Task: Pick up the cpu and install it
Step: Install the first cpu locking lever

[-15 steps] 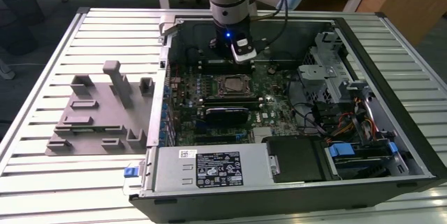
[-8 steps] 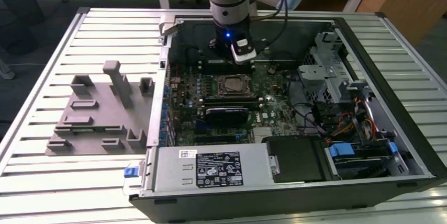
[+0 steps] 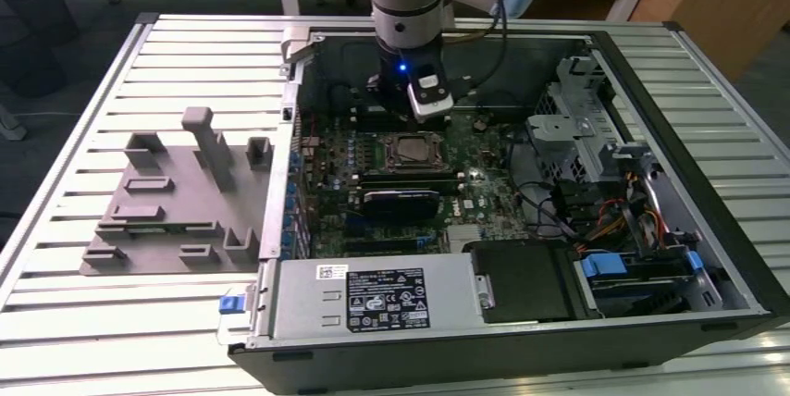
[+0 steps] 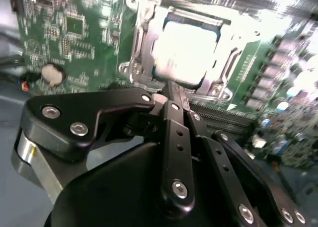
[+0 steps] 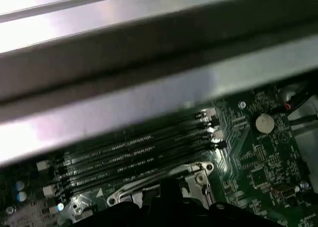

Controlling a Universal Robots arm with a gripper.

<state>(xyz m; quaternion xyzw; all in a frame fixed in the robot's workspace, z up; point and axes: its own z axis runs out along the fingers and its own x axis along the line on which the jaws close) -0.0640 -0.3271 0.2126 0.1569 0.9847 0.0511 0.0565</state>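
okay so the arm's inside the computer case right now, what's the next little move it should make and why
Probably a small straight lift of the hand away from the motherboard. In the second wrist view the cpu already lies flat inside the socket frame, and the hand sits just beside that frame, holding nothing that I can see. In the exterior view the cpu looks seated too. Whether the frame is latched I cannot tell.

The exterior view looks steeply down from beyond the front edge of the slatted bench (image 3: 74,313) onto the opened computer case (image 3: 519,322), while both wrist views sit close above its motherboard (image 4: 74,33), sharing the socket frame (image 5: 198,175).
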